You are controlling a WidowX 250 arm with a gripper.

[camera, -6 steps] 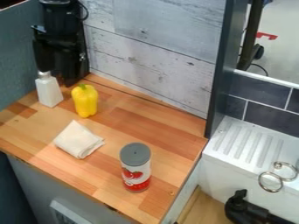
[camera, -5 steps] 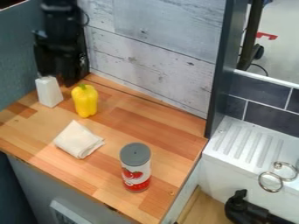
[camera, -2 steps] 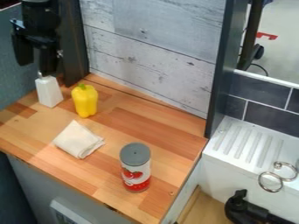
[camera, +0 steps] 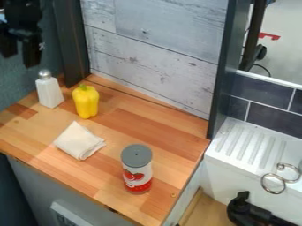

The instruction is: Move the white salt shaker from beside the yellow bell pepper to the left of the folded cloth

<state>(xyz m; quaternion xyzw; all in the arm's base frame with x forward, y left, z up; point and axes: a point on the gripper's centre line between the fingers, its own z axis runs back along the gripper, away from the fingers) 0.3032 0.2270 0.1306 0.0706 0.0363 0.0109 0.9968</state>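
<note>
At the top left corner my gripper hangs open, its two fingers apart with nothing between them. It is above and to the left of a white shaker with a metal cap, and a gap separates them. The shaker stands upright at the back left of the wooden counter. Just right of it is a yellow bell pepper, also upright. A folded cream cloth lies nearer the front edge. Farther right stands a can with a grey lid and a red and white side.
A grey plank wall and a dark post border the counter's back. On the right is a white ribbed drainer with metal rings at its edge, and a black faucet-like part sits below it.
The gripper has shifted left, away from the shaker, whose metal cap is now uncovered. The shaker, pepper, cloth and can have stayed in place.
</note>
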